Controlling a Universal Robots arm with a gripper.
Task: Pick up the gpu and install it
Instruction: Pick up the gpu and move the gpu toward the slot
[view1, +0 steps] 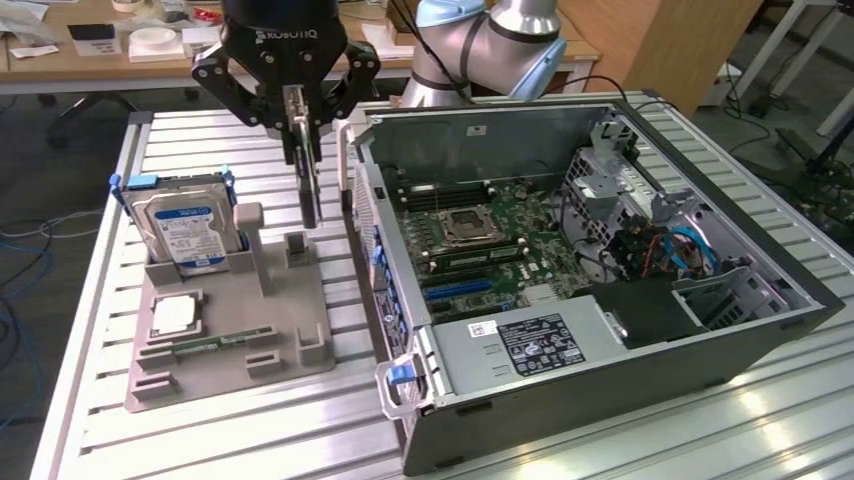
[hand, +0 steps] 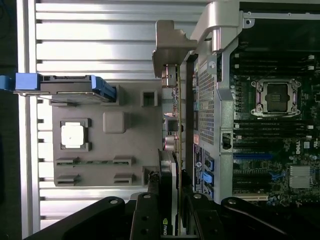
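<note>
A ribbed aluminium counter (view1: 94, 400) carries a grey moulded tray (view1: 227, 350) and an open dark computer case (view1: 747, 330); the thin dark gpu card (view1: 310, 185) is clamped on edge between the black fingers (hand: 145, 215), over the tray, beside the case wall; it is best kept upright and squared to its slot; that slot cannot be made out.
</note>
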